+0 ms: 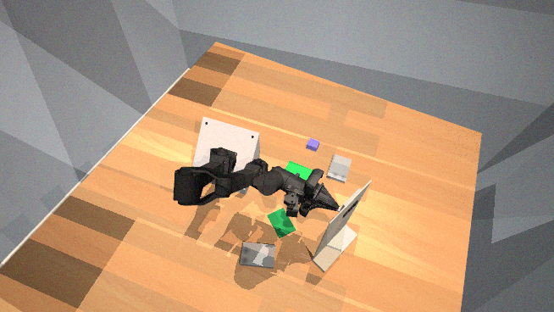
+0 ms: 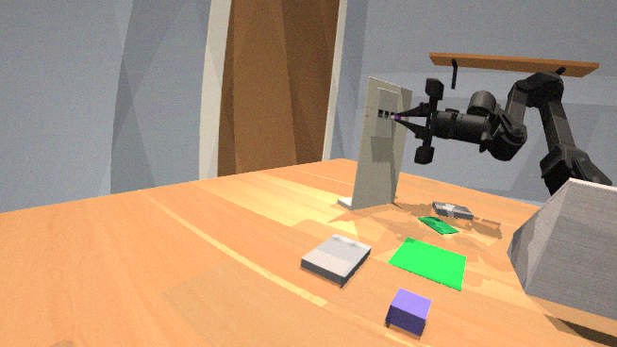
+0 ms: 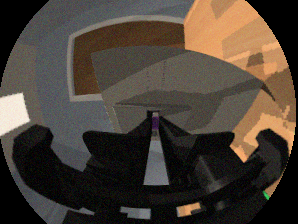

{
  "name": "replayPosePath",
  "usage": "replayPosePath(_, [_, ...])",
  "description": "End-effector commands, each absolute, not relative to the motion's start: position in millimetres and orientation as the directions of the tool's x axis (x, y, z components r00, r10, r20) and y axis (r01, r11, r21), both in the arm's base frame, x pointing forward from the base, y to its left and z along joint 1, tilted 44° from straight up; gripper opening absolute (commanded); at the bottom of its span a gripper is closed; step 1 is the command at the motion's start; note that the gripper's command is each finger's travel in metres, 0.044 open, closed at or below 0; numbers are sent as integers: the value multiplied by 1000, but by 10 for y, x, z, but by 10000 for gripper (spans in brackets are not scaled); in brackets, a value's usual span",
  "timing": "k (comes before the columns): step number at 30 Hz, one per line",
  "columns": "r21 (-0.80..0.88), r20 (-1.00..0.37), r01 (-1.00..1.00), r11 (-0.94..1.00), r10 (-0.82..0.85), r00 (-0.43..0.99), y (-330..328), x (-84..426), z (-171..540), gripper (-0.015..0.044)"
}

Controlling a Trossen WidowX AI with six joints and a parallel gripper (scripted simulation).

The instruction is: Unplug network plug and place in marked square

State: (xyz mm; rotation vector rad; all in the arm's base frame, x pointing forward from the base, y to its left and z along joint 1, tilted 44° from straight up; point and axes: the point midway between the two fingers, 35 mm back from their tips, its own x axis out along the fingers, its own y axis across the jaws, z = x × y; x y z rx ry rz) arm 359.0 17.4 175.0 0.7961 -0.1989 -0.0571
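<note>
The upright panel (image 1: 331, 231) (image 2: 370, 181) (image 3: 132, 77) stands in front of the arm and carries a plate with a row of dark sockets. The purple plug (image 2: 397, 117) (image 3: 155, 123) is at the end socket of the row; how deep it sits cannot be told. My gripper (image 1: 339, 208) (image 2: 399, 118) (image 3: 154, 119) points level at the panel and is shut on the plug, one fingertip above it and one below. The tab is hidden by the fingers. A bright green square (image 1: 297, 169) (image 2: 429, 262) and a smaller dark green patch (image 1: 281, 222) (image 2: 439, 225) lie flat on the table.
One flat grey box (image 1: 340, 167) (image 2: 337, 256) lies beside the bright green square, another (image 1: 257, 255) (image 2: 453, 210) beyond the dark green patch. A purple block (image 1: 313, 144) (image 2: 409, 308) lies nearby. A large slanted pale block (image 1: 229, 140) (image 2: 566, 255) stands by the arm's base.
</note>
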Motion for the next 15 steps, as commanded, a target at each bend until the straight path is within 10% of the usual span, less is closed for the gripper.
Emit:
replayPosePath(1, [716, 152, -24, 697, -122, 981, 188, 3539, 1725, 0])
replayPosePath(15, [716, 152, -24, 697, -122, 981, 213, 3458, 1697, 0])
